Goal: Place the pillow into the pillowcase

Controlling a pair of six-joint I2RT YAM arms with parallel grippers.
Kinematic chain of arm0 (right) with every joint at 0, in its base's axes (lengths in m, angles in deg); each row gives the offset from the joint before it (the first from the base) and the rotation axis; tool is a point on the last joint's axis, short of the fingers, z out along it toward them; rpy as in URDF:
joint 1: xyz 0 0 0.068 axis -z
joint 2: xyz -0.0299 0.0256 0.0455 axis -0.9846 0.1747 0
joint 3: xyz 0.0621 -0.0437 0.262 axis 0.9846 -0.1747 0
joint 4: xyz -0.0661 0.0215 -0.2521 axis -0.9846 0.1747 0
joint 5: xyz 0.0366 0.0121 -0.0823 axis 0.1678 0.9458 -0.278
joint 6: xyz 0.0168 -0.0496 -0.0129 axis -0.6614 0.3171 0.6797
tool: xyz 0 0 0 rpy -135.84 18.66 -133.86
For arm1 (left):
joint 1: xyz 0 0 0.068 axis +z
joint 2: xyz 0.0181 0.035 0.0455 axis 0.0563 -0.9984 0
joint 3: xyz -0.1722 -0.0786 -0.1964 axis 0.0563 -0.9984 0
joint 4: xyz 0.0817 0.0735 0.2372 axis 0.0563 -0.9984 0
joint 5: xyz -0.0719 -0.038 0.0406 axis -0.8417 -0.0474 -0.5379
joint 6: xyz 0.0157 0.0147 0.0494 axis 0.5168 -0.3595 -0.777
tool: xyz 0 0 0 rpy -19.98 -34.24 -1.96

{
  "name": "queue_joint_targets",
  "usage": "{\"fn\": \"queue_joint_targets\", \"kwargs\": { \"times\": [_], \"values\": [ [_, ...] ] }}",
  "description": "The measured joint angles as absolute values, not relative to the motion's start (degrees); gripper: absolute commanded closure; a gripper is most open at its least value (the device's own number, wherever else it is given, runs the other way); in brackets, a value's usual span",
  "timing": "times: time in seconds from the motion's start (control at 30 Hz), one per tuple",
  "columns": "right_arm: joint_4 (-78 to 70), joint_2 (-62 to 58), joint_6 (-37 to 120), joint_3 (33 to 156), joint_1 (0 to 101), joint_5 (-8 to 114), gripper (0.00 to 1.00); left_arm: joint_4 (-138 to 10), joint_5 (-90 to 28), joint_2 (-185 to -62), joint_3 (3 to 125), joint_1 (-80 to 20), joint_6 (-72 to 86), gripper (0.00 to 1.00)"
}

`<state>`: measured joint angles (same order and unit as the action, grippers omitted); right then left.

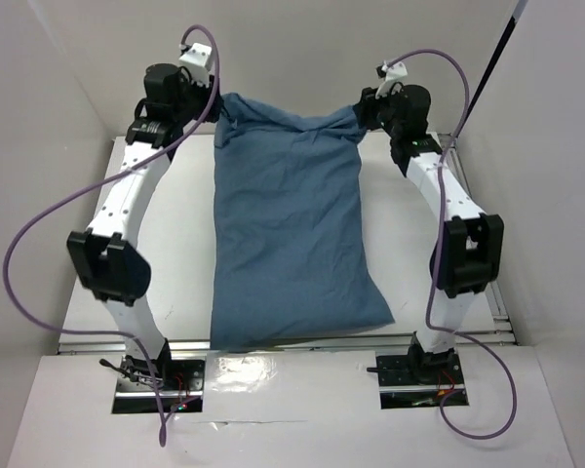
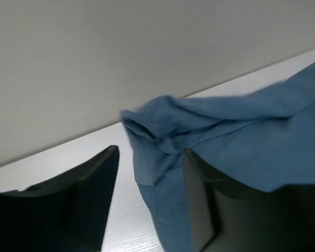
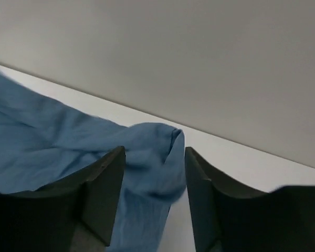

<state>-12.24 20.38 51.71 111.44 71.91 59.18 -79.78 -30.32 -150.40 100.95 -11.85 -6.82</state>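
Though overhead the pillowcase looks held, wrist views show left pincer and right pincer parted — corners seemingly loose.

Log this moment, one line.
left fingers: open, pillowcase corner between | right fingers: open, other corner between | pillow: not visible

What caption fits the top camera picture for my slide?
Wrinkled slate-blue cloth pillowcase partly raised above the white table, left gripper and right gripper at its two far corners.

L gripper, R gripper apparently parted.
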Motion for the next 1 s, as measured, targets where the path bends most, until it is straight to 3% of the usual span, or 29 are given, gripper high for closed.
{"fn": "queue_joint_targets", "kwargs": {
  "times": [0.03,0.1,0.2,0.3,0.43,0.47,0.53,0.57,0.67,0.7,0.73,0.77,1.0],
  "values": [
    [-9.7,22.8,51.3,114.6,72.3,59.2,0.24,-81.1,-30.2,-153.3,104.5,-11.7,-6.4,0.14],
    [-6.2,24.5,50.5,118.1,72.7,59.6,0.16,-83.9,-30.0,-157.1,110.4,-11.5,-6.4,0.02],
    [1.0,24.6,50.6,124.8,73.0,64.0,0.23,-87.7,-30.2,-158.3,115.1,-11.2,-6.3,0.0],
    [8.5,23.8,50.6,132.0,72.7,70.4,0.23,-90.7,-32.0,-157.8,117.7,-11.1,-6.1,0.0],
    [16.4,18.5,50.6,128.6,69.9,78.5,0.29,-96.3,-39.5,-156.5,117.9,-11.2,-5.6,0.0],
    [17.5,16.5,50.7,124.8,68.3,80.1,0.35,-98.1,-41.4,-156.3,117.9,-11.5,-5.7,0.08],
    [20.6,13.7,51.0,117.3,64.5,82.8,0.45,-101.8,-44.4,-156.3,117.9,-12.9,-6.1,0.12],
    [21.6,13.1,51.0,114.3,62.5,83.9,0.61,-103.4,-45.8,-156.6,117.8,-13.9,-6.2,0.26],
    [26.0,13.9,51.8,106.8,56.8,86.4,0.82,-108.1,-50.8,-158.1,116.9,-17.8,-6.3,0.59],
    [27.5,14.6,52.1,105.5,55.5,86.9,0.95,-109.0,-52.1,-159.0,116.4,-19.0,-6.0,0.7],
    [28.6,15.4,52.2,104.8,54.4,87.2,1.0,-109.8,-53.6,-160.2,116.1,-20.1,-5.9,0.93],
    [29.2,16.1,52.5,104.6,53.7,87.2,1.0,-110.4,-54.8,-161.8,116.1,-20.8,-5.7,1.0],
    [29.1,19.0,53.4,104.6,52.2,83.0,1.0,-111.2,-57.3,-176.0,120.0,-21.1,-4.4,1.0]
  ]
}}
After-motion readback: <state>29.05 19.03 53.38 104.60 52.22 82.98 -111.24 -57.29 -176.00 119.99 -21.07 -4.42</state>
